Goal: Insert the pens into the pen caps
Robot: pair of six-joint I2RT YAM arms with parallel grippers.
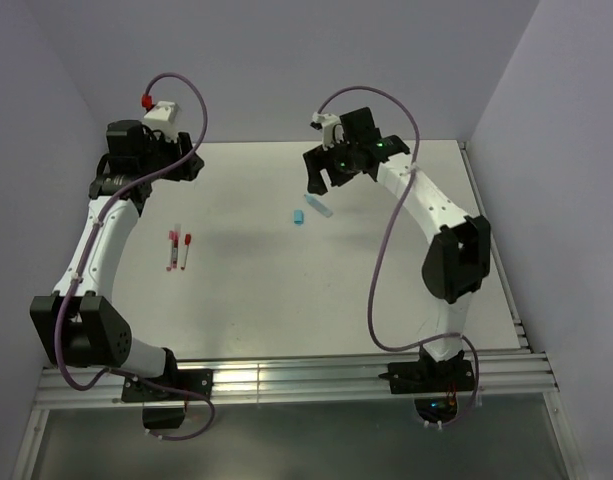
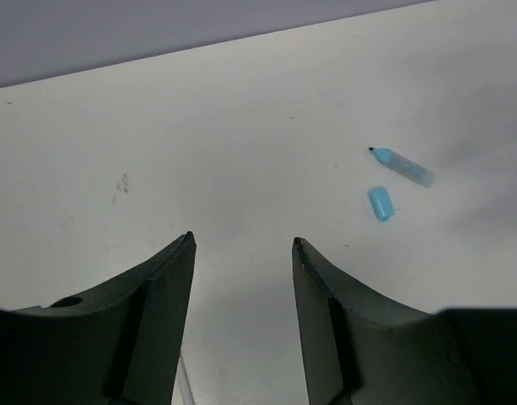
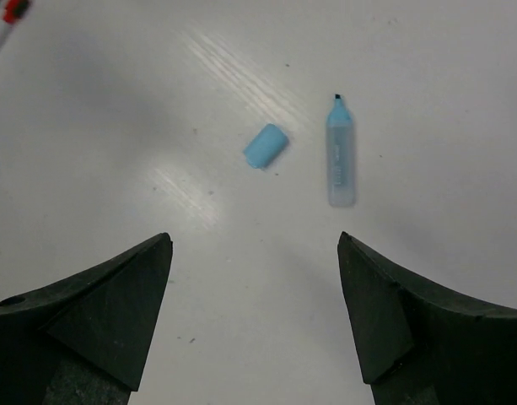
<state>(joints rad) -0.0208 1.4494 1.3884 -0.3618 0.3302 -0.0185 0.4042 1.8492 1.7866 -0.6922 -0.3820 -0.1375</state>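
Note:
A light blue pen [image 1: 317, 205] lies uncapped on the white table, with its light blue pen cap [image 1: 298, 217] loose just left of it. In the right wrist view the pen [image 3: 341, 156] and the cap [image 3: 266, 145] lie ahead of my right gripper [image 3: 254, 238], which hangs above them, open and empty [image 1: 323, 182]. Three pens with red or pink parts lie side by side at the left. My left gripper [image 1: 189, 165] hovers at the back left, open and empty [image 2: 243, 240]. Far off to its right it sees the blue pen [image 2: 401, 166] and cap [image 2: 380, 203].
Purple cables loop over both arms. Grey walls close the table at the back and sides. A metal rail [image 1: 286, 380] runs along the near edge by the arm bases. A white pen barrel sliver [image 2: 184, 384] shows under the left jaws, and a red pen end [image 3: 5, 21] in the right wrist view's corner.

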